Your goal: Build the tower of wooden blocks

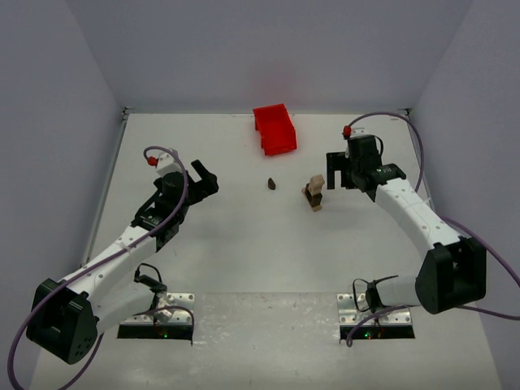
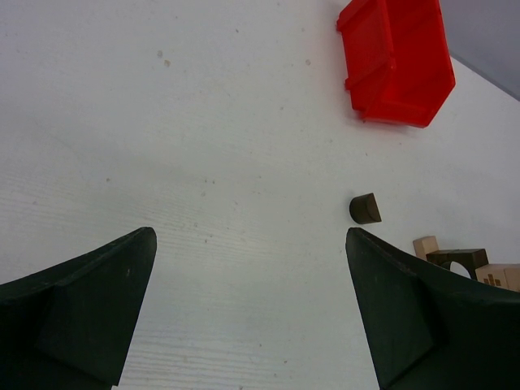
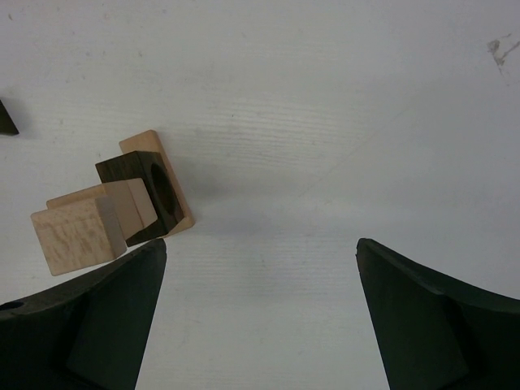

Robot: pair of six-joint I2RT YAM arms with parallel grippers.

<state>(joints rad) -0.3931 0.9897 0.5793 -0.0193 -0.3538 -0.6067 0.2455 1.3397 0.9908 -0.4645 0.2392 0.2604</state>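
Note:
The wood block tower [image 1: 314,193] is a short stack of pale tan and dark brown blocks standing right of the table's centre. In the right wrist view the tower [image 3: 130,203] lies just off my left fingertip, outside the jaws. A loose dark brown block [image 1: 271,184] sits alone to the tower's left, and it also shows in the left wrist view [image 2: 365,209]. My right gripper [image 1: 335,171] hangs open just right of the tower, with only bare table between its fingers [image 3: 260,244]. My left gripper [image 1: 206,177] is open and empty, well left of the blocks [image 2: 250,236].
A red plastic bin [image 1: 275,128] stands at the back of the table, behind the loose block, and it shows again at the upper right of the left wrist view [image 2: 396,61]. Grey walls close in the table at the back and on both sides.

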